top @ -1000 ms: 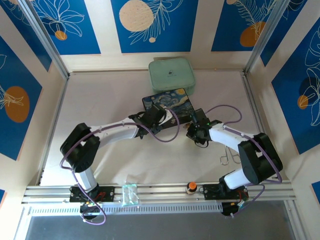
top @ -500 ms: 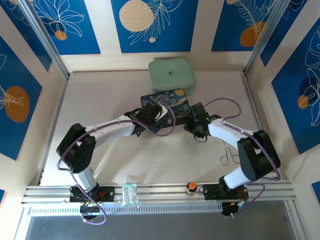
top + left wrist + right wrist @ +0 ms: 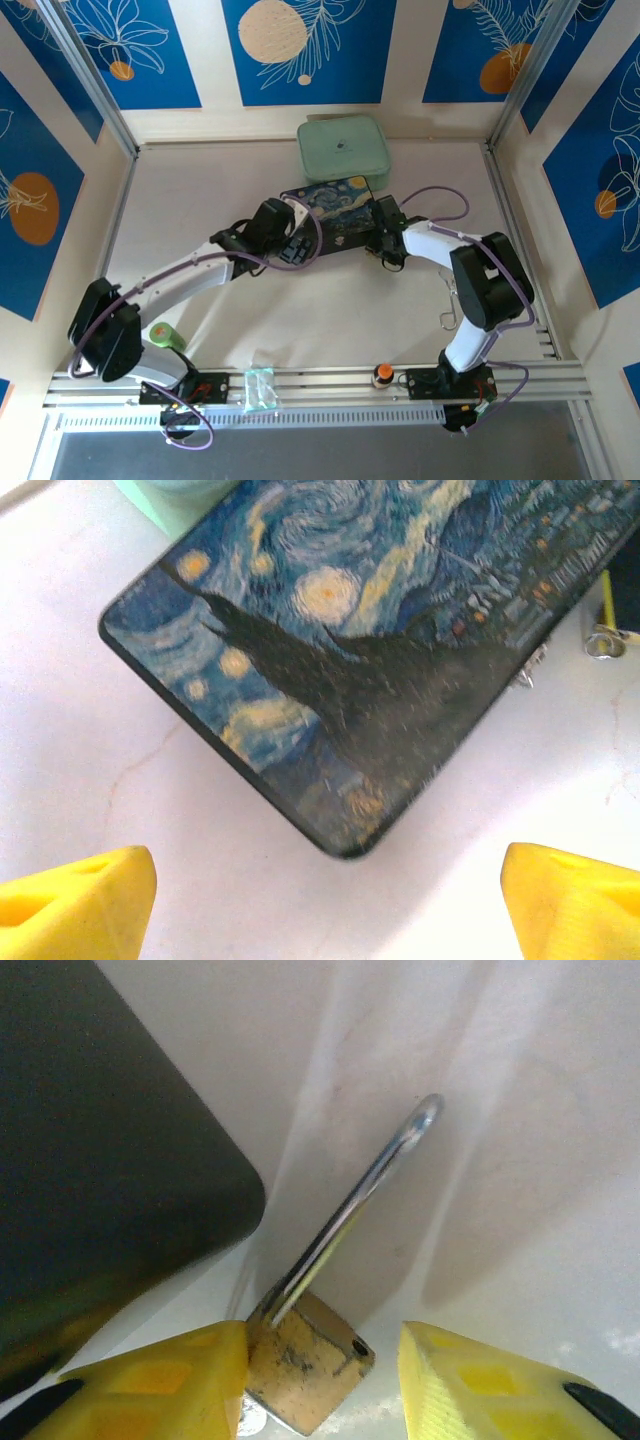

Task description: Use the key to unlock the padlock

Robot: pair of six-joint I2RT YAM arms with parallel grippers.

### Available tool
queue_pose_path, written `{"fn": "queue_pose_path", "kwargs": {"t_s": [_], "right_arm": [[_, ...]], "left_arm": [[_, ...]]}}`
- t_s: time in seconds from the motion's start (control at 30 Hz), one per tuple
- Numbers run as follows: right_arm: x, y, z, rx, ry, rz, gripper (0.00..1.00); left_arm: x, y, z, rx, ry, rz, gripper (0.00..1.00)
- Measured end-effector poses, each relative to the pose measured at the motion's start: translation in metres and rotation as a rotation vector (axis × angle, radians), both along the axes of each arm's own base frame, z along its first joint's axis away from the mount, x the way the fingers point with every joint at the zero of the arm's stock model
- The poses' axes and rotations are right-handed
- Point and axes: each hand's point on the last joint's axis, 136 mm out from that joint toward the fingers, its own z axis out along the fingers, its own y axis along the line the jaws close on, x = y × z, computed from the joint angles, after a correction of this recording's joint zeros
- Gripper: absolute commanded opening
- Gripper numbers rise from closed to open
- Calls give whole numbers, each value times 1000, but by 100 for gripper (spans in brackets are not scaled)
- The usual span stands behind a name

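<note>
The brass padlock (image 3: 305, 1360) lies on the white bench (image 3: 520, 1160), just beside a corner of the painted box (image 3: 100, 1160). It sits between the spread right fingers (image 3: 170, 1385): one touches its body, the other stands clear. The left fingers (image 3: 80, 890) hang wide apart and empty near the box's corner.

- The padlock (image 3: 305, 1360) sits tight beside the painted box (image 3: 100, 1160) corner — no room on that side, bare table (image 3: 330, 310) on the other.
- Right gripper (image 3: 320, 1385) straddles it, with a gap showing at one finger.
- Left gripper (image 3: 330, 900) is spread wide, painted box corner just ahead.
- Green case (image 3: 343, 148) walls off the box's far side.
- Wire loops (image 3: 452, 312) lie near the right arm.
</note>
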Motion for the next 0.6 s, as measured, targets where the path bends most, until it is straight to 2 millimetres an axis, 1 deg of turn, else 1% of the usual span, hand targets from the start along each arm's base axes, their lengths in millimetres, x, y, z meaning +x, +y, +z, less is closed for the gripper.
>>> {"fn": "queue_pose_path", "kwargs": {"t_s": [0.17, 0.3, 0.4, 0.47, 0.6], "right_arm": [[1, 5, 2, -52, 15, 27, 40], [-8, 9, 0, -81, 34, 58, 38], [-20, 8, -4, -96, 65, 76, 37], [-32, 4, -8, -113, 96, 87, 37], [-48, -7, -4, -125, 115, 94, 35]], "left_arm": [[-13, 9, -13, -3, 34, 3, 88], [-18, 12, -20, -2, 46, 6, 88], [-22, 14, -22, -16, 54, 9, 88], [-25, 15, -21, -26, 55, 8, 88], [-27, 16, -19, -40, 50, 9, 88]]}}
